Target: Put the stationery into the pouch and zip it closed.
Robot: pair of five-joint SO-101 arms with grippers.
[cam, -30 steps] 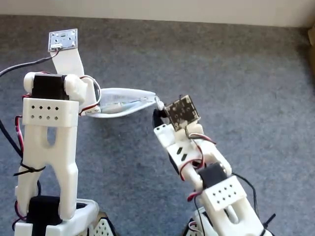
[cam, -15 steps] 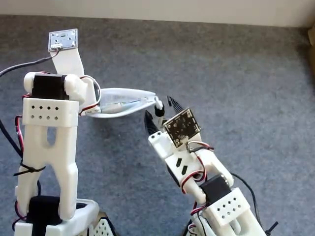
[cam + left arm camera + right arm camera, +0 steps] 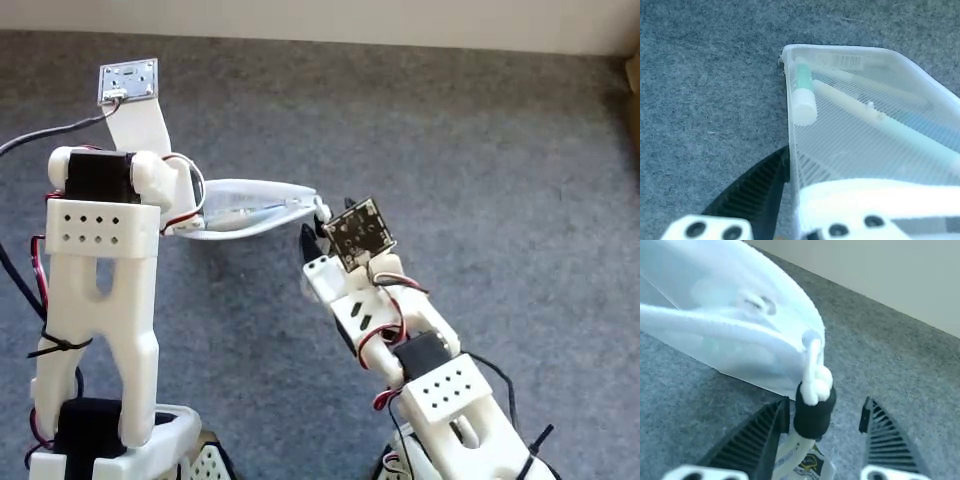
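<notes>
Right gripper (image 3: 825,405) is held wide open about the zip pull (image 3: 813,412); left gripper (image 3: 794,175) is clamped on the pouch (image 3: 865,125).
One end of the translucent pouch is pinched between the left jaws, and the other end is pointed at the right gripper over the grey carpet (image 3: 480,150). A green-and-white tube (image 3: 802,92) and a pale pen (image 3: 850,102) are seen lying inside. The black pull, tied on by a white cord, is placed between the right fingers, just beside one and apart from the other.
</notes>
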